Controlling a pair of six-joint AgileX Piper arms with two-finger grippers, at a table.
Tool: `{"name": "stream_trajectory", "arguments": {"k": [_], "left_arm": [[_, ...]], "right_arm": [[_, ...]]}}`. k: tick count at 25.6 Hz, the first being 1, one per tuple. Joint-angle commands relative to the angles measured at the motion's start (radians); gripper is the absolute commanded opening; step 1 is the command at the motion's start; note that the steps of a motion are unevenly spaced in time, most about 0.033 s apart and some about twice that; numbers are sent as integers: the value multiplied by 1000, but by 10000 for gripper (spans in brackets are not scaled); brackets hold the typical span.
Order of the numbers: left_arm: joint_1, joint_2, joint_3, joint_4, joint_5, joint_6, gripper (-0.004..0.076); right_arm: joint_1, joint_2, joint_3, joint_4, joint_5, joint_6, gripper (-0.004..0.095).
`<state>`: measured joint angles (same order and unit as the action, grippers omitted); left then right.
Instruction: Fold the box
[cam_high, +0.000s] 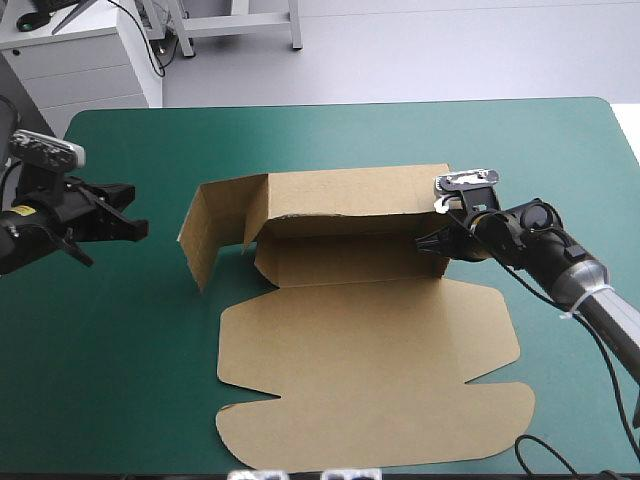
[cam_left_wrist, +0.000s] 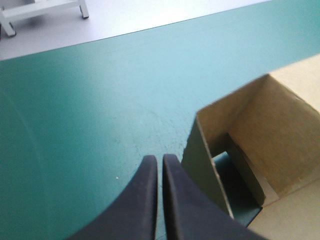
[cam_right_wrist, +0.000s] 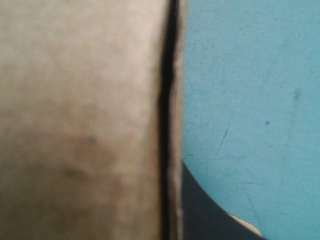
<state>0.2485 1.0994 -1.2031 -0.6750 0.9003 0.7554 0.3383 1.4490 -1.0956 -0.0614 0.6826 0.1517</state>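
Note:
The brown box (cam_high: 350, 240) lies mid-table with its back wall raised and folded forward. Its left side flap (cam_high: 205, 235) stands up and angles outward, and the wide lid (cam_high: 370, 370) lies flat toward the near edge. My right gripper (cam_high: 437, 247) pinches the box's right end wall. In the right wrist view that board (cam_right_wrist: 80, 120) fills most of the picture, one black finger (cam_right_wrist: 200, 210) shows beside its edge, and the other is hidden behind it. My left gripper (cam_high: 135, 228) is shut and empty, a short way left of the side flap. In the left wrist view its gripper (cam_left_wrist: 160, 162) points past the flap (cam_left_wrist: 265, 135).
Bare teal-green cover (cam_high: 120, 350) surrounds the box on the left, right and far sides. The lid's front flap reaches close to the table's near edge (cam_high: 400, 462).

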Motion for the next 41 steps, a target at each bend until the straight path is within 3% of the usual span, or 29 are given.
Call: {"name": "stream_trajectory", "arguments": {"k": [1, 7, 17, 26, 35, 41], "left_arm": [[102, 54, -31, -120, -17, -53, 15], [146, 133, -31, -110, -21, -107, 15], [141, 163, -31, -113, -149, -148, 15], [141, 219, -31, -128, -151, -148, 15], [141, 221, -31, -105, -177, -148, 15], [141, 221, -31, -107, -187, -148, 15]], "right_arm": [[-12, -27, -19, -33, 60, 8, -13], [-19, -15, -61, -35, 137, 8, -13], [-19, 71, -339, -4, 566, -75, -14], [-19, 55, -380, 204, 568, -135, -13], [-19, -14, -304, 200, 568, -123, -13], [-19, 82, -329, 146, 566, -123, -13]]}}
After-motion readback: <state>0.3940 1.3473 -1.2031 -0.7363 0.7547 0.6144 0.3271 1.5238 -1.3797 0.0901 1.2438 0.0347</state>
